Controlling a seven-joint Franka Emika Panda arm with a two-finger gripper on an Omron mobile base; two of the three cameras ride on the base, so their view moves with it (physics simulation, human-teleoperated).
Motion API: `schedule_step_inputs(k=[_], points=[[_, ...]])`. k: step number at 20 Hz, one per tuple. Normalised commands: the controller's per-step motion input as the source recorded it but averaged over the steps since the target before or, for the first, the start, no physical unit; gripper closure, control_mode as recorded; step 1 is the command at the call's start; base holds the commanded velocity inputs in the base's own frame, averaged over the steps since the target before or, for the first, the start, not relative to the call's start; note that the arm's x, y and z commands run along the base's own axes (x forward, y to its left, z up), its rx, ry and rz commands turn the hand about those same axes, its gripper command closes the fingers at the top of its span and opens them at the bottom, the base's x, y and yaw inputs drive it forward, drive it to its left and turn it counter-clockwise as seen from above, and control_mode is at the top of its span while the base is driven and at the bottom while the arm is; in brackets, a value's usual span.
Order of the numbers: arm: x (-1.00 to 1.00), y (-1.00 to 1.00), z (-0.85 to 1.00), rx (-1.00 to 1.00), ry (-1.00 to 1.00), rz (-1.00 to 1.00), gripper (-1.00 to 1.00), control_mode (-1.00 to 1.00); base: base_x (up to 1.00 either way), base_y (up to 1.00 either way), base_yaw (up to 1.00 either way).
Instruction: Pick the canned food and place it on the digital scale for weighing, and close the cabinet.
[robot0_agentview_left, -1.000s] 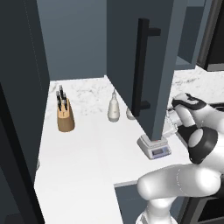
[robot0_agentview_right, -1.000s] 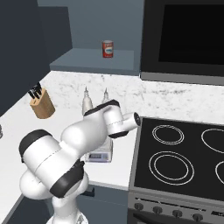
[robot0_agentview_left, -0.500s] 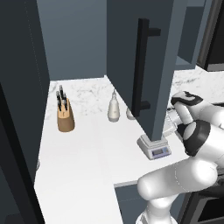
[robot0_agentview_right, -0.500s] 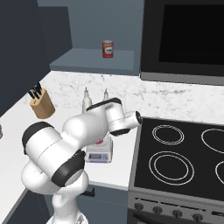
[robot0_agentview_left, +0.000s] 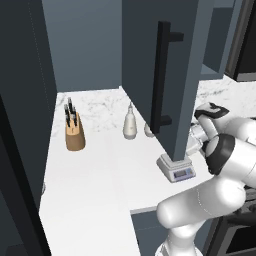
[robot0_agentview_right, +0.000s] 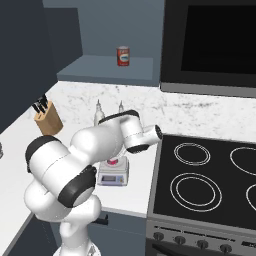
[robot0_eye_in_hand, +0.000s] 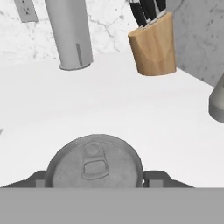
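Between the fingertips of the gripper (robot0_eye_in_hand: 94, 181), the canned food (robot0_eye_in_hand: 94, 165) is seen lid-on, pinched from both sides above the digital scale (robot0_agentview_right: 113, 172). Bare white counter (robot0_eye_in_hand: 109, 109) is left towards the knife block (robot0_eye_in_hand: 154, 43). The arm is folded low beside the open cabinet (robot0_agentview_left: 172, 70) door.

Matt wooden knife block (robot0_eye_in_hand: 154, 46), marble-veined backsplash (robot0_agentview_right: 200, 110), dull metal can top (robot0_eye_in_hand: 94, 164).

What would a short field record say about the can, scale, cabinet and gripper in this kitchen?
held item: red-labelled tin with silvery top, between the gripper tips
scale: low light-grey square digital scale on the white counter, tin right above it, contact unclear
cabinet: dark slate-blue cabinet door open
shelf: second red-labelled can
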Motion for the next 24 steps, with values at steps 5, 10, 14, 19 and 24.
schedule_step_inputs(k=[5,10,14,19,24], points=[[-0.22,0.0,0.0,0.0,-0.09,0.0,-1.0,-1.0,0.0,0.0,0.0],[-0.14,0.0,0.01,0.0,-0.08,0.0,-1.0,-1.0,0.0,0.0,0.0],[0.01,0.0,0.0,0.0,-0.08,0.0,-1.0,-1.0,0.0,0.0,0.0],[0.01,0.0,0.0,0.0,-0.16,0.0,-1.0,-1.0,0.0,0.0,0.0],[-0.03,0.0,0.02,0.0,-0.23,0.0,-1.0,-1.0,0.0,0.0,0.0]])
